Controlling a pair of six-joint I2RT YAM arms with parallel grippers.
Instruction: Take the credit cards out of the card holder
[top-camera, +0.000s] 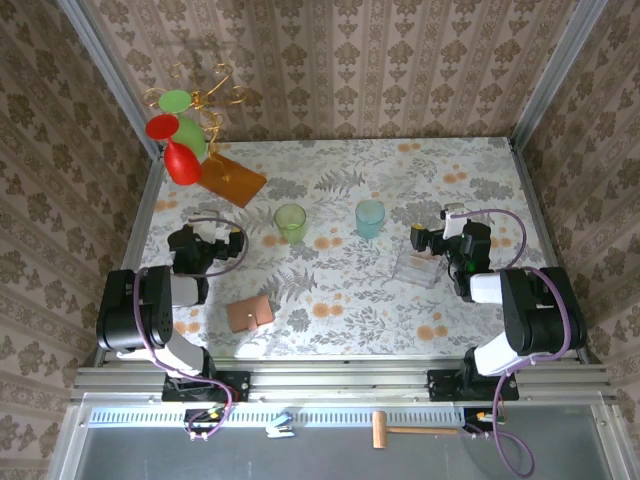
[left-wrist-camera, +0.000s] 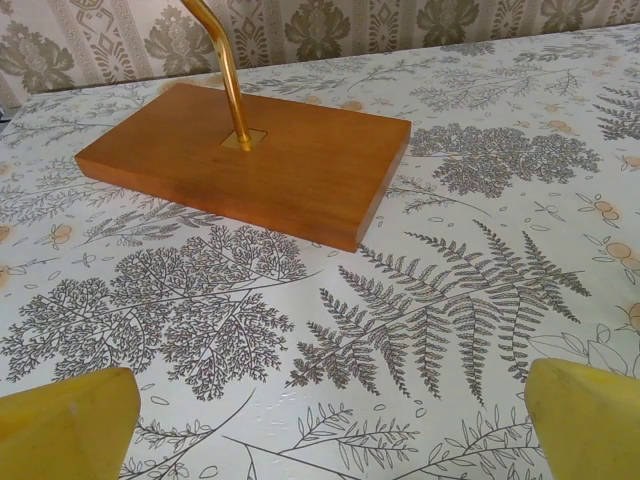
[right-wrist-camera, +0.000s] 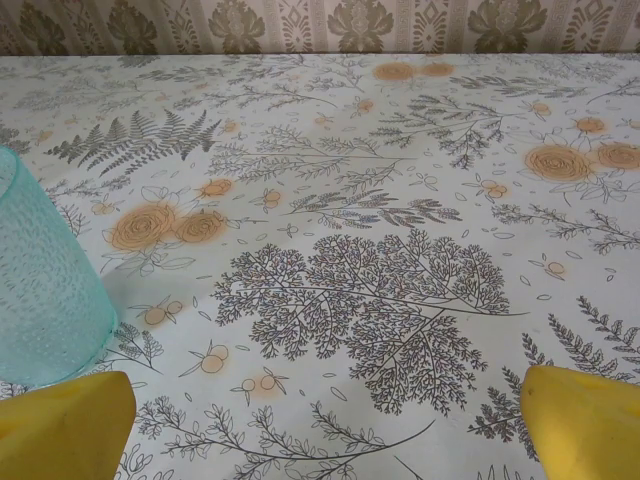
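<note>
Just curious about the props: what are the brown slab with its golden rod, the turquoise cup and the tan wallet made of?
The slab looks like varnished wood: visible grain, soft sheen. Its rod seems polished gold-coloured metal, with bright highlights. The turquoise cup appears translucent, dimpled plastic, possibly glass. The wallet looks like matte leather or imitation; too small to tell.
</note>
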